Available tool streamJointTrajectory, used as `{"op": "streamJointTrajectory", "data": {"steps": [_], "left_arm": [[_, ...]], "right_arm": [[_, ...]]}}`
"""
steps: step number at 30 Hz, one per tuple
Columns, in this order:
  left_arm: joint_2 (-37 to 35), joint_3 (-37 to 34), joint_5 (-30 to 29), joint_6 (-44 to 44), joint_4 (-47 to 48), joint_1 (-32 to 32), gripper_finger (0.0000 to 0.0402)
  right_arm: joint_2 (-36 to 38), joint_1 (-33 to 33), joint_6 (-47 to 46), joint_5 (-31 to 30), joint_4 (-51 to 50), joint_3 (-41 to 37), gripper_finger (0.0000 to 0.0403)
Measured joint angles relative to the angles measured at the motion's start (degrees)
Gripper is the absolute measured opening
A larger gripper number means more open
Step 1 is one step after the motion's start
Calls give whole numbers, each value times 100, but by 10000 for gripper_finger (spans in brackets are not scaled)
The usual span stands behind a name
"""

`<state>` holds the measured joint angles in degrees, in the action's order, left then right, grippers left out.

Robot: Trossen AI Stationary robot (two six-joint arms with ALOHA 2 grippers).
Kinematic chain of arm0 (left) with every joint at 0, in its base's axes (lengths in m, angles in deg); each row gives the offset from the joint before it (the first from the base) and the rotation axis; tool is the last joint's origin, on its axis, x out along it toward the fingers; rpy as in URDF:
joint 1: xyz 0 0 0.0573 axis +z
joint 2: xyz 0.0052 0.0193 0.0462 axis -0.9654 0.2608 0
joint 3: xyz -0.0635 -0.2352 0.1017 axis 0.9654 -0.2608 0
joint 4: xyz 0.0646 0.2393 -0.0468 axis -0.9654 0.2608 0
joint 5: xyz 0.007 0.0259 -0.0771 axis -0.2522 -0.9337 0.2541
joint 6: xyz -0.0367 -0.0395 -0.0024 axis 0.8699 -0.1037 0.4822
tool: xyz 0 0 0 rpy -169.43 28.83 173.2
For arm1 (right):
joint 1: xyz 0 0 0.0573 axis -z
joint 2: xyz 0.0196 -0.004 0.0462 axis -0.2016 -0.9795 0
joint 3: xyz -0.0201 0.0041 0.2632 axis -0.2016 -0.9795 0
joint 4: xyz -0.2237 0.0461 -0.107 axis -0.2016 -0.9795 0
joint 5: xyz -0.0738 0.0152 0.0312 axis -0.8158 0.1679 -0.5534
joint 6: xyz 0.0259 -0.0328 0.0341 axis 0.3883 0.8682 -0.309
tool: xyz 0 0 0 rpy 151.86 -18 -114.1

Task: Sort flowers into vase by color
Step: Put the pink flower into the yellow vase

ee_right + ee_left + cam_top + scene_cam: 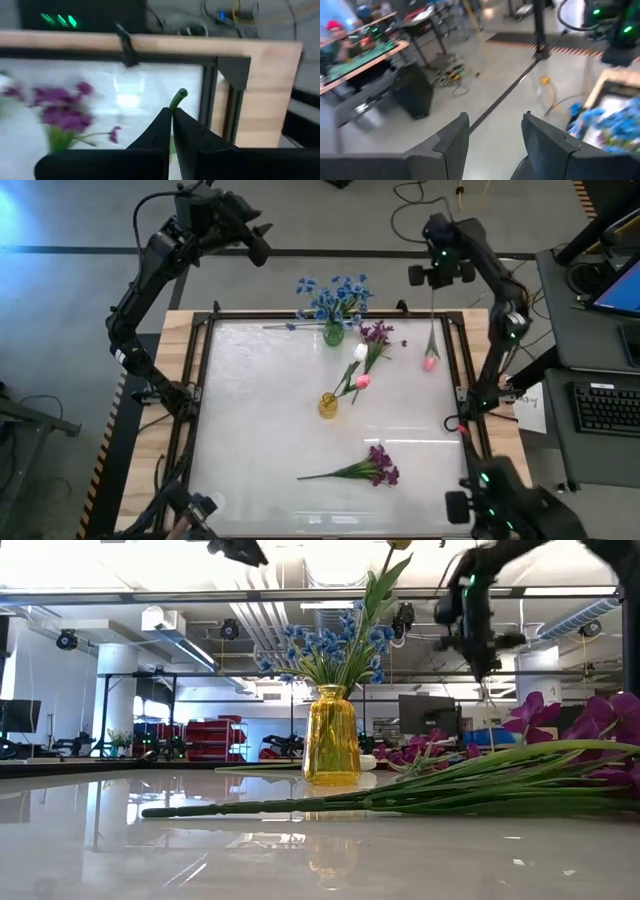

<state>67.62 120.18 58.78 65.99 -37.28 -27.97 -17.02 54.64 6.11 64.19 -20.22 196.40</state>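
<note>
Our left tool (492, 137) hangs released above the table's (260, 430) far left corner. The yellow vase (328, 405) with pink and white buds stands mid-table. Our right tool (171, 116) grips the pink tulip's (430, 363) stem tip; we should carry it slowly, stem hanging straight, to that vase.

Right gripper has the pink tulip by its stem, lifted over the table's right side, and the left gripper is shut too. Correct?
Not quite. The left gripper is open and empty; the left wrist view shows its fingers apart. The rest holds: the right gripper is shut on the pink tulip, hanging by its stem in the high view.
</note>
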Motion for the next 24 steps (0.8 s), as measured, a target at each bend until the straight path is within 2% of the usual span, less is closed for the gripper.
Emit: {"op": "streamJointTrajectory", "data": {"steps": [6,12,18,24], "left_arm": [[7,100,815,434,-425,-64,166],[0,425,1571,769,-450,-359,166],[2,577,1702,1101,-553,-929,166],[125,570,1706,1248,-1222,-1674,166]], "right_arm": [[877,-441,-321,-61,60,0,8],[1604,-1295,-568,-367,71,52,8],[2158,-2209,-729,-687,128,516,8],[2406,-3037,-623,-921,468,1369,8]]}}
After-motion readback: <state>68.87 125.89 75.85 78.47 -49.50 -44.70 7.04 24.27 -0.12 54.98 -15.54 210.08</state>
